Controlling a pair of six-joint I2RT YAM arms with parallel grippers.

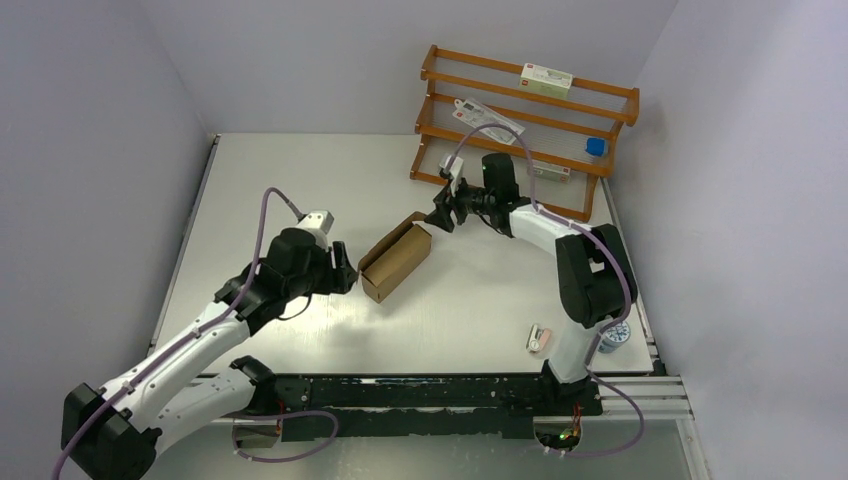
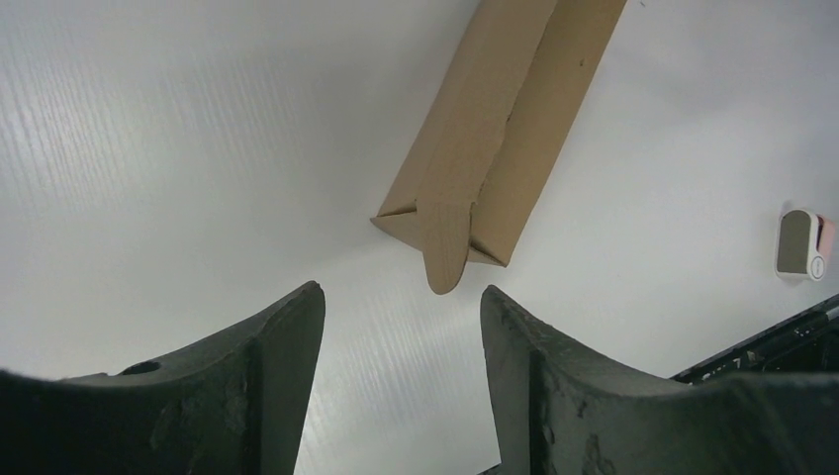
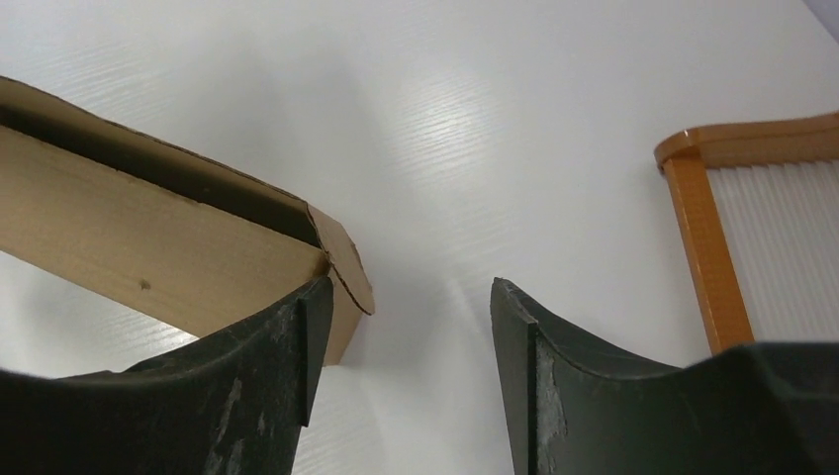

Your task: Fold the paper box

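Observation:
The paper box (image 1: pixel 396 260) is a plain brown carton lying on the white table, long axis running from near left to far right. In the left wrist view its near end (image 2: pixel 495 139) shows folded flaps with a rounded tab sticking out. My left gripper (image 1: pixel 345 272) is open and empty, just left of that near end, apart from it. My right gripper (image 1: pixel 441 215) is open and empty at the box's far end. In the right wrist view the box (image 3: pixel 148 247) shows an open flap at its corner, next to my left finger (image 3: pixel 287 356).
An orange wooden rack (image 1: pixel 520 130) stands at the back right with small cartons and a blue item on it; its post shows in the right wrist view (image 3: pixel 707 247). A small white-pink object (image 1: pixel 540 338) lies near the right arm's base, also in the left wrist view (image 2: pixel 801 243).

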